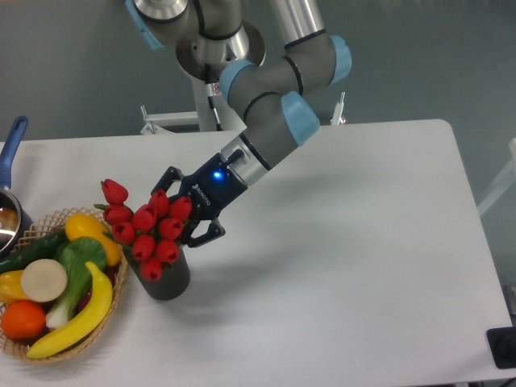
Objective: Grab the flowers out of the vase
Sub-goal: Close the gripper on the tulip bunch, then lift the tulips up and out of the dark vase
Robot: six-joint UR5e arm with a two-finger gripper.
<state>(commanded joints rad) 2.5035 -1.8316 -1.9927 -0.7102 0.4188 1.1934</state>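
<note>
Hidden: fingertips of the black two-finger gripper (179, 216) sit among or behind the buds; one finger (208, 235) shows at the lower right of the bunch, the other at the upper left is mostly covered. Stems and leaves almost wholly masked by buds.
Grip state: jaws bracket the bunch on either side, but contact with it cannot be made out; cannot tell whether clenched or released.
Cut off: blue-handled metal pot (10, 196) at left edge, only handle and part of rim showing. Small black object (503, 347) at lower right corner, clipped by the frame.
Flowers: bunch of red tulip buds (145, 226), ten counted, leaning left of the gripper, standing in the vase.
Vase: short dark grey-black matte cylinder (167, 281), one, upright on the white table (347, 266), touching or just beside the basket; mouth hidden by buds.
Basket: woven wicker basket (114, 301) at left, holding a yellow banana (76, 317), yellow pepper (87, 230), orange (22, 319), pale round slice (43, 280), green vegetables (74, 266).
Arm: grey robot arm with light blue joint caps (278, 81), one, reaching down from top centre; blue light on the wrist.
</note>
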